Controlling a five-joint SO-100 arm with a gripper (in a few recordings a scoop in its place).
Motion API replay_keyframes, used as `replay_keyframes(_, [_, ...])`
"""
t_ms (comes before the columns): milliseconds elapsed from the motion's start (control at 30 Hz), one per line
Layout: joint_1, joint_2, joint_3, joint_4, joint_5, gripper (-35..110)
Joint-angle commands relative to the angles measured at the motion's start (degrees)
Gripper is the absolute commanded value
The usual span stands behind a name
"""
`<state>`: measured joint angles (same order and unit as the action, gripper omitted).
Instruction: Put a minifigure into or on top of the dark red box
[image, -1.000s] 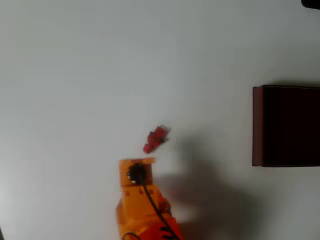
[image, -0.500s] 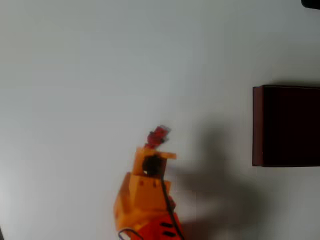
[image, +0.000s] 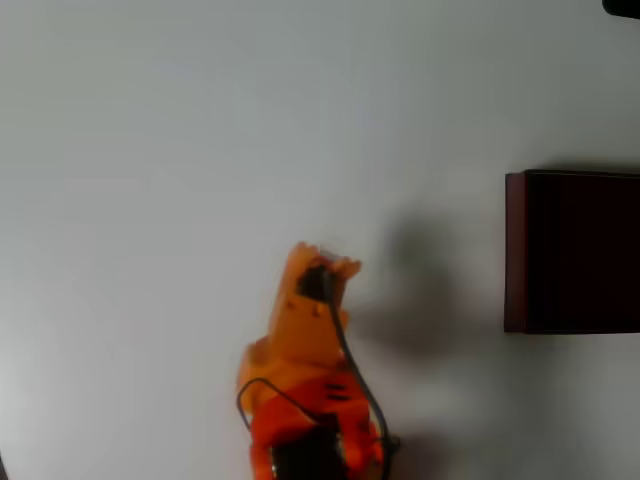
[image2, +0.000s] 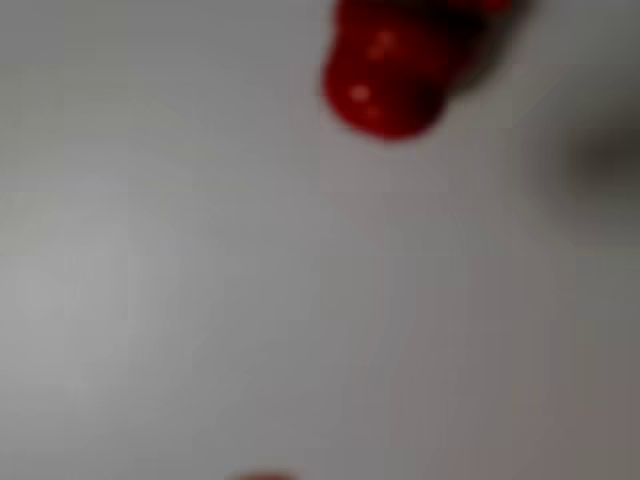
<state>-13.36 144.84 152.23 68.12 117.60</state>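
Jaws: can't tell if spread or closed. In the overhead view the orange gripper (image: 322, 262) is seen from above and its body hides the fingertips; the wrist view is too blurred and close to show any finger.

The minifigure (image2: 390, 75) shows in the wrist view as a glossy red blob at the top edge, lying on the white table (image: 150, 150), out of focus, so the camera is very near it. Whether a finger touches it cannot be told. In the overhead view it is covered by the gripper head.

Change: a second ago the gripper sat below the figure, well short of it, and the figure lay in the open, left of the dark red box (image: 575, 250). Half a second ago the gripper tip reached its lower end. Now the head is right over the spot where it lay. The figure itself doesn't look to have shifted.

Relative to the box: gripper and figure are well to its left, about level with its middle. Box is untouched, dark interior open upward.

Meaning for the task: approach is still under way, grasp is yet to come. Carry to the box is all still to do.
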Motion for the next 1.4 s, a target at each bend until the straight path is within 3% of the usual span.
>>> replay_keyframes(0, [-0.3,-3.0,-3.0,0.8,2.0,24])
replay_keyframes(433, [-4.6,-21.5,-10.5,-3.4,12.0,24])
replay_keyframes(1367, [0.7,-41.8,-22.8,-6.8,5.9,23])
